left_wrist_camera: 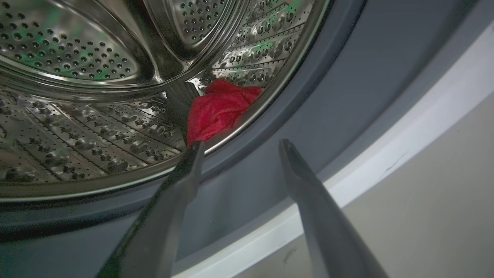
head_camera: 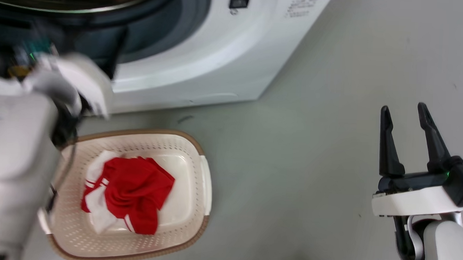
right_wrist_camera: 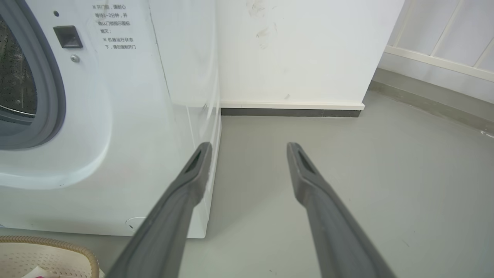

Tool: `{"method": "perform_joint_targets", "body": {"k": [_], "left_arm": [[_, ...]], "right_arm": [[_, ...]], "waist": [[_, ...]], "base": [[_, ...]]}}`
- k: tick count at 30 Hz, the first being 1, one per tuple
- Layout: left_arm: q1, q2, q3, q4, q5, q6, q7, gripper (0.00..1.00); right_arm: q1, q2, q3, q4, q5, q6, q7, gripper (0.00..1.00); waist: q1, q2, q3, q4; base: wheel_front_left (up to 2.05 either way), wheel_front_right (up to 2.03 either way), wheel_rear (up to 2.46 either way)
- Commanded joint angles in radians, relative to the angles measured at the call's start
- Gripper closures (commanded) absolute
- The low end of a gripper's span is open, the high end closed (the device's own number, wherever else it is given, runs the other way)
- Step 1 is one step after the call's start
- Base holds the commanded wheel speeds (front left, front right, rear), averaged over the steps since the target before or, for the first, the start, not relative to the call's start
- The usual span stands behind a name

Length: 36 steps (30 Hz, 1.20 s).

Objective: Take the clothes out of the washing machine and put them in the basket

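A: Where's the cloth (left_wrist_camera: 222, 110) vs the L claw (left_wrist_camera: 240, 143)?
B: Ahead of it, a bit twd the claw's left finger in the wrist view. It's inside the drum (left_wrist_camera: 77, 127), right at the lip, just past the gasket (left_wrist_camera: 328, 96).
A: Long axis?
B: Crumpled lump, no clean one. Roughly slants low-left to up-right in that view.
A: Claw state?
B: Spread wide, nothing in it. One fingertip overlaps the cloth's low edge; touching or just short, can't tell.
A: R claw (head_camera: 403, 107)?
B: Also spread, empty, over bare floor (head_camera: 312, 168), well off to the side of the washer (head_camera: 203, 58). L arm's way nearer, so it's L's job imo.
A: Basket (head_camera: 137, 131)?
B: On the floor in front of the washer, under the L arm. One red-white bundle (head_camera: 129, 192) in it already.
A: Next?
B: Prob push in over the lip, shift a touch so the cloth sits btwn the fingers, then close.
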<state>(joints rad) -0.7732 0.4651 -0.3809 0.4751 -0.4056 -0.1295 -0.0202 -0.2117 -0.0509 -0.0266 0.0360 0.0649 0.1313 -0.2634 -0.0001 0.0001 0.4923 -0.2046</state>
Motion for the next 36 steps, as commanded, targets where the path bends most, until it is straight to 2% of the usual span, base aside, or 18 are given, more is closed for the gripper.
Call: {"method": "perform_joint_targets", "body": {"k": [1,10,15,19,22,29,32,33,34,36], "left_arm": [[-0.067,0.02,-0.003,0.002,-0.019,-0.001,0.046,0.0],[-0.436,0.139,-0.059,0.103,-0.118,0.0,0.42,0.0],[-0.609,0.191,-0.071,0.189,-0.09,0.008,0.588,0.0],[-0.709,0.209,-0.09,0.244,-0.061,0.02,0.684,0.0],[-0.753,0.191,-0.094,0.289,-0.062,0.036,0.736,0.0],[-0.786,0.178,-0.12,0.377,-0.047,0.049,0.786,0.0],[-0.79,0.167,-0.133,0.406,-0.046,0.042,0.807,0.0],[-0.79,0.165,-0.136,0.415,-0.049,0.037,0.813,0.36],[-0.793,0.164,-0.138,0.418,-0.052,0.034,0.814,1.0],[-0.801,0.162,-0.144,0.427,-0.058,0.029,0.811,1.0]], "right_arm": [[-0.02,0.001,0.004,-0.007,0.009,-0.001,-0.002,0.0],[-0.053,0.001,0.037,-0.025,0.082,-0.001,-0.002,0.0],[-0.062,0.001,0.083,-0.037,0.127,-0.001,-0.002,0.0],[-0.055,0.002,0.102,-0.06,0.156,-0.001,-0.002,0.0],[-0.046,0.002,0.106,-0.073,0.166,-0.001,-0.002,0.0],[-0.027,0.001,0.114,-0.096,0.184,-0.001,-0.002,0.0],[-0.022,0.001,0.114,-0.099,0.183,-0.001,-0.002,0.0],[-0.022,0.001,0.113,-0.099,0.183,-0.001,-0.002,0.0],[-0.023,0.001,0.112,-0.099,0.183,-0.001,-0.002,0.0],[-0.028,0.001,0.11,-0.097,0.185,-0.001,-0.002,0.0]], "waist": [[0.0001,-0.0001,0.07,-0.057],[0.0001,-0.0001,0.228,-0.169],[0.0001,-0.0001,0.293,-0.242],[0.0001,-0.0001,0.329,-0.274],[0.0001,-0.0001,0.341,-0.277],[0.0001,-0.0001,0.361,-0.277],[0.0001,-0.0001,0.369,-0.274],[0.0001,-0.0001,0.371,-0.273],[0.0001,-0.0001,0.372,-0.272],[0.0001,-0.0001,0.375,-0.27]], "base": [[0.0,0.0,0.0],[0.0,0.0,0.0],[0.0,0.0,0.0],[0.0,0.0,0.0],[0.0,0.0,0.0],[0.0,0.0,0.0],[0.0,0.0,0.0],[0.0,0.0,0.0],[0.0,0.0,0.0],[0.0,0.0,0.0]]}}
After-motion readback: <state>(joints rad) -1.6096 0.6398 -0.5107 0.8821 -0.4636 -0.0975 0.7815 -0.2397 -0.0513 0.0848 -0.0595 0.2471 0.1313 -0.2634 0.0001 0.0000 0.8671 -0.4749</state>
